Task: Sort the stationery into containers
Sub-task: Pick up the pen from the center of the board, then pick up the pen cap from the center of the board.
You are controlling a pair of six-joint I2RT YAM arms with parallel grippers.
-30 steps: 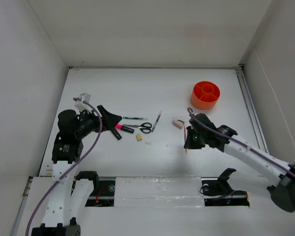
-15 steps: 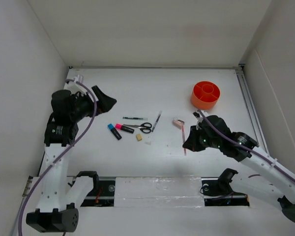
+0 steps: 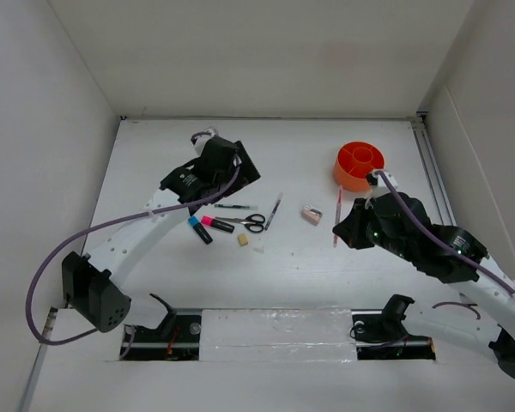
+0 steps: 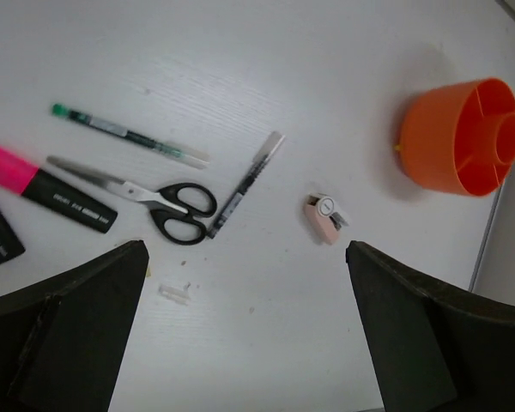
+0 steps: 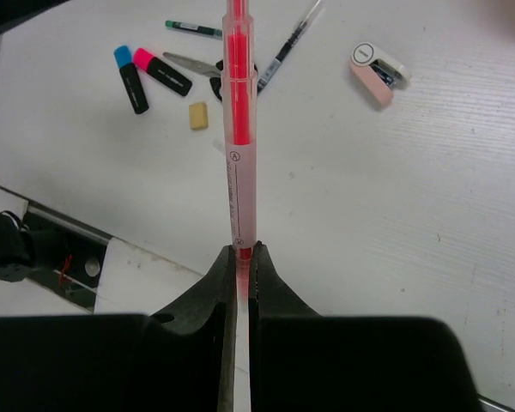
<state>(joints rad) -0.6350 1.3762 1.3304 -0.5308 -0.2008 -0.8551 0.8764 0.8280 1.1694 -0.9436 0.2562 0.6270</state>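
White bench [image 3: 292, 257]. Right gripper [image 5: 239, 253] clamped on pink pen's [image 5: 238, 129] tail end; pen probably light, stiff, slick. Orange pot [image 3: 348, 178] at pen's one o'clock. Left gripper [image 4: 246, 251] spread wide, empty.

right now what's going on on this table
The right pincer is shut on a pink pen, close to the orange desk pot but not yet over it. The left pincer hangs open above the rest, which lies on the table: scissors, green pen, grey pen, pink-capped marker, blue-capped marker, eraser and sharpener. The pot looks empty.
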